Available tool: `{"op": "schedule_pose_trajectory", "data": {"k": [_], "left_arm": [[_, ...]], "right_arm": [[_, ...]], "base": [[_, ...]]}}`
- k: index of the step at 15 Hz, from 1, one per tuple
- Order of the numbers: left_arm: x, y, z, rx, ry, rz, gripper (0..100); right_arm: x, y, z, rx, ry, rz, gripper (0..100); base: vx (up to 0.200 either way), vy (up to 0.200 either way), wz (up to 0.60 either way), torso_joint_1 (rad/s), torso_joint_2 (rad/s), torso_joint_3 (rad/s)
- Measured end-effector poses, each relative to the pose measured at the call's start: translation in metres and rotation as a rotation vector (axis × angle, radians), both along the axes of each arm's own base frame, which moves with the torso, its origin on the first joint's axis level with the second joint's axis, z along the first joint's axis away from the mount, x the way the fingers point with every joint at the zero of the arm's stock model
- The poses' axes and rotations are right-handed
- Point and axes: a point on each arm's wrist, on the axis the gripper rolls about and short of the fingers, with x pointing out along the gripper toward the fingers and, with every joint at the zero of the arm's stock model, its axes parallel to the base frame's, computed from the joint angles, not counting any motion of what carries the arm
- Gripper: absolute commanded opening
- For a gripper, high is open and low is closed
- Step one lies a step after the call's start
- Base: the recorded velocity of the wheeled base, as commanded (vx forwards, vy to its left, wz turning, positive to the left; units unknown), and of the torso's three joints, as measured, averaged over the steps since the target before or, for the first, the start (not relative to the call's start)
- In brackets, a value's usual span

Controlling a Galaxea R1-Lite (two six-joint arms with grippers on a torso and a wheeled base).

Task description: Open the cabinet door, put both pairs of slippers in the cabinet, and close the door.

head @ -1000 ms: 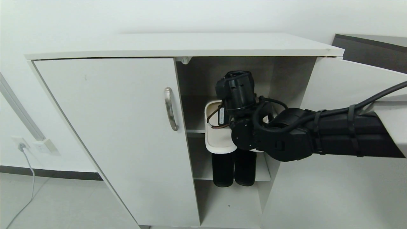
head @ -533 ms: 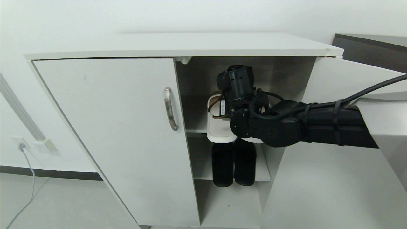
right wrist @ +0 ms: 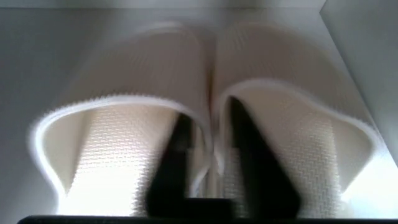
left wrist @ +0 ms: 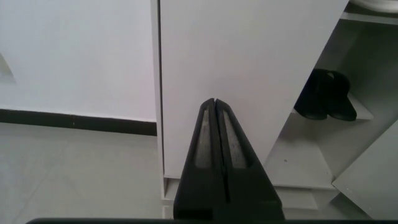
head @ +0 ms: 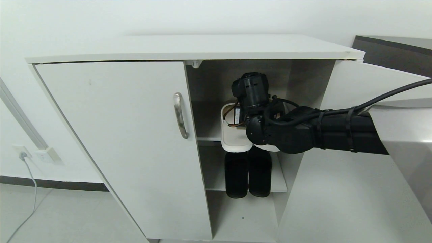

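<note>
The white cabinet (head: 189, 47) has its right door (head: 357, 86) swung open and its left door (head: 114, 141) closed. A pair of black slippers (head: 248, 175) (left wrist: 326, 96) lies on the middle shelf, heels over the front edge. My right gripper (right wrist: 211, 121) is shut on the pair of white slippers (head: 233, 138) (right wrist: 143, 93), pinching their inner edges together. It holds them at the upper shelf (head: 206, 138), heels sticking out of the opening. My left gripper (left wrist: 214, 106) is shut on nothing, low in front of the closed left door.
A metal handle (head: 180, 115) sits on the closed left door. The bottom compartment (head: 243, 219) holds nothing. A wall socket with a cable (head: 22, 156) is at lower left, and grey floor (left wrist: 74, 168) lies before the cabinet.
My right arm has pushed the white slippers deeper into the cabinet and slightly upward, uncovering more of the black slippers below. The left door and the black slippers have not moved.
</note>
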Motion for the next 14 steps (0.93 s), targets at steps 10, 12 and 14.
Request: {"op": "schedule_pose_trajectory", "data": {"k": [10,12,14], "left_arm": [[0.000,0.000,0.000,0.000,0.000,0.001,0],[0.000,0.000,0.000,0.000,0.000,0.000,0],[0.000,0.000,0.000,0.000,0.000,0.000,0]], "right_arm": [[0.007,-0.002,-0.007,-0.007,0.010,-0.007,100],[0.004,-0.001,-0.010,-0.019,0.021,-0.004,100],[-0.006,0.000,-0.012,-0.036,0.036,0.009,100]], "base": [[0.000,0.000,0.00,0.000,0.00,0.000],[0.000,0.000,0.00,0.000,0.00,0.000],[0.000,0.000,0.00,0.000,0.00,0.000]]}}
